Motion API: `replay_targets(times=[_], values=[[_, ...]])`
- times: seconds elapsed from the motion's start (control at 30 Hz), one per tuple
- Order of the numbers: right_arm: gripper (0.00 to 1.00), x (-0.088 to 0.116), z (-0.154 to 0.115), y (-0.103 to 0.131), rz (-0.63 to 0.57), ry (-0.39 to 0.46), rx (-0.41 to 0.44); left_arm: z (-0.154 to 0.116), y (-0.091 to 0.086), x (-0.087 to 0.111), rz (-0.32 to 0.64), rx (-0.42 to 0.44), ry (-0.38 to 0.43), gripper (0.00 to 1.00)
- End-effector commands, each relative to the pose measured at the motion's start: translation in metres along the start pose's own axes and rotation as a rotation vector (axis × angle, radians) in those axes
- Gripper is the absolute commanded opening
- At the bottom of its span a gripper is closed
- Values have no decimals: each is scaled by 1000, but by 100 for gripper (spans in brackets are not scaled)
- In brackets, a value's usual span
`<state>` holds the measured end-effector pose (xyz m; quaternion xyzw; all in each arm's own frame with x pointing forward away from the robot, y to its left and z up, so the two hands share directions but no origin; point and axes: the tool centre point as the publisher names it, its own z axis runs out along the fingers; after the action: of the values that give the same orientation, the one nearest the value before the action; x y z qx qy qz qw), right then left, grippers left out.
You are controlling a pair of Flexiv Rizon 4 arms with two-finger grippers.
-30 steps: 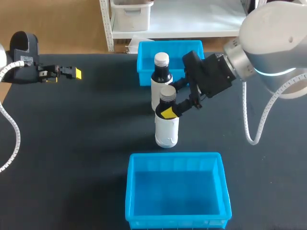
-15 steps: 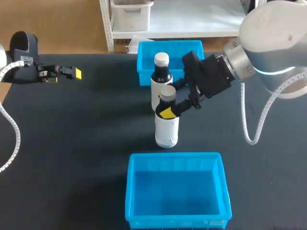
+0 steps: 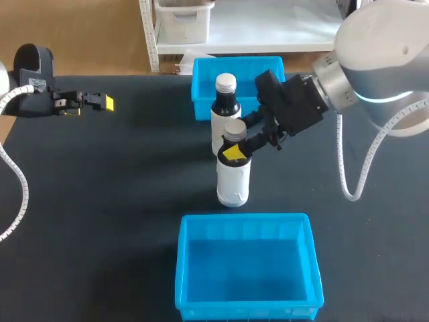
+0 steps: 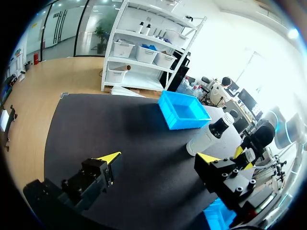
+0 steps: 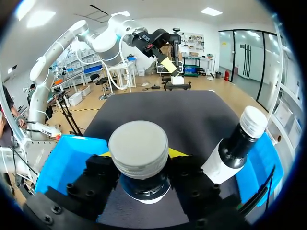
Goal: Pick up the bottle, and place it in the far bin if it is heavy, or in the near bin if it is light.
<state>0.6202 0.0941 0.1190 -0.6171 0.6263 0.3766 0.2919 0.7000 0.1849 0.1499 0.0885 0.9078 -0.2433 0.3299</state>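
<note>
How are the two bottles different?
The near bottle has the right hand gripping its neck; the far bottle stands free. The near bottle is closer to the near bin, the far bottle nearer the far bin. Both are upright, white-bodied with dark necks and pale caps.

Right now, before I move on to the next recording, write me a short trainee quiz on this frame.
1. True or false: the left gripper is holding a bottle.
2. The right gripper is shut on the nearer white bottle with a dark neck and grey cap at which part? A) the neck, just under the cap. B) the base. C) the top of the cap.
3. How many bottles stand on the black table between the near blue plastic bin and the far blue plastic bin?
Key: 1 false, it is open and empty; 2 A; 3 two, counting the farther bottle.
</note>
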Motion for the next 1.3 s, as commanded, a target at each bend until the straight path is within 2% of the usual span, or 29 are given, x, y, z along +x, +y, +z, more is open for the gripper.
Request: replay_targets(times=[0.03,0.13,0.2,0.23,0.53,0.83,1.07,1.3], values=[[44,1,0,1,1,-2,0,0,0,0,0,0,0,100],[28,2,0,1,1,-3,-1,0,0,0,0,0,0,100],[6,1,0,2,0,-3,-1,0,0,0,0,0,0,100],[0,1,0,2,-1,-3,-1,0,0,0,0,0,0,100],[0,-10,-16,4,-13,25,20,0,0,0,0,0,0,100],[0,-25,-52,3,-29,62,67,0,0,0,0,0,0,100],[0,-22,-85,-6,-12,68,110,0,0,0,0,0,0,100],[0,-5,-124,-17,24,66,159,0,0,0,0,0,0,100]])
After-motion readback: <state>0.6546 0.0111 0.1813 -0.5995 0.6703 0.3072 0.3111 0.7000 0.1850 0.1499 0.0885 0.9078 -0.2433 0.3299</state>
